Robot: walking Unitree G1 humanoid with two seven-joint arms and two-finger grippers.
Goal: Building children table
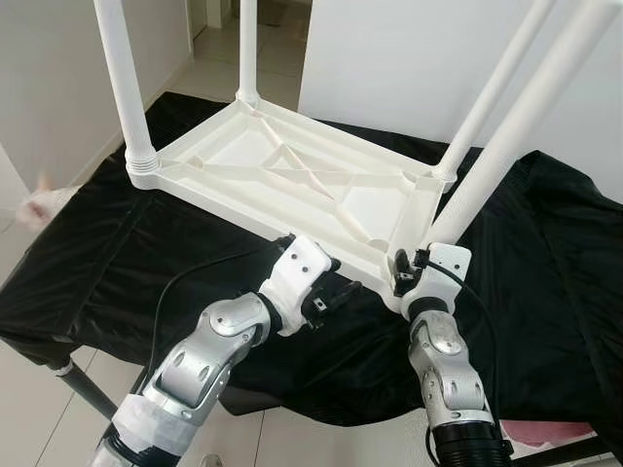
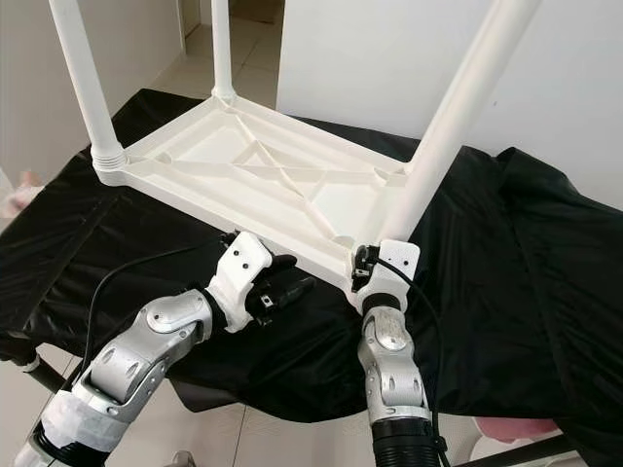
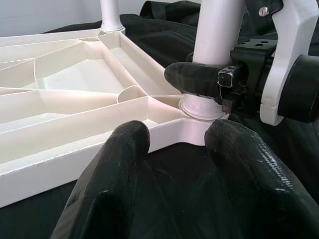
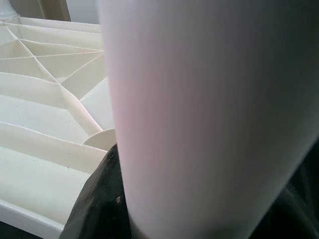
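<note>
The left gripper (image 1: 336,297) hovers just above the black cloth (image 1: 146,253), short of the near edge of the tabletop (image 1: 292,170); its fingers (image 3: 119,174) are spread wide with nothing between them. The head views give only their dark tips past the white wrist housing. The left wrist view shows both fingers apart, pointing at the tabletop's near rim and at the corner where the near leg (image 1: 506,146) stands.

The right gripper (image 1: 407,275) is at that same near right corner, clamped around the foot of the near leg. From the head, its fingers are mostly hidden behind its white housing and the leg. The left wrist view makes the grip plain: one black finger (image 3: 192,79) curls round the leg just above its socket collar. In the right wrist view the leg (image 4: 209,119) is a blurred white column hard against the lens, with a dark finger edge (image 4: 99,199) at its base and the ribbed underside beyond.

The tabletop lies upside down on the cloth, its ribs and diagonal braces facing up. All four legs stand upright in the corners: the near left leg (image 1: 122,83) with a ridged collar, the far left leg (image 1: 247,49), and the far right leg (image 1: 492,92) leaning past the near one in the head views. Tiled floor (image 1: 214,58) and a white wall (image 1: 409,58) lie behind.
</note>
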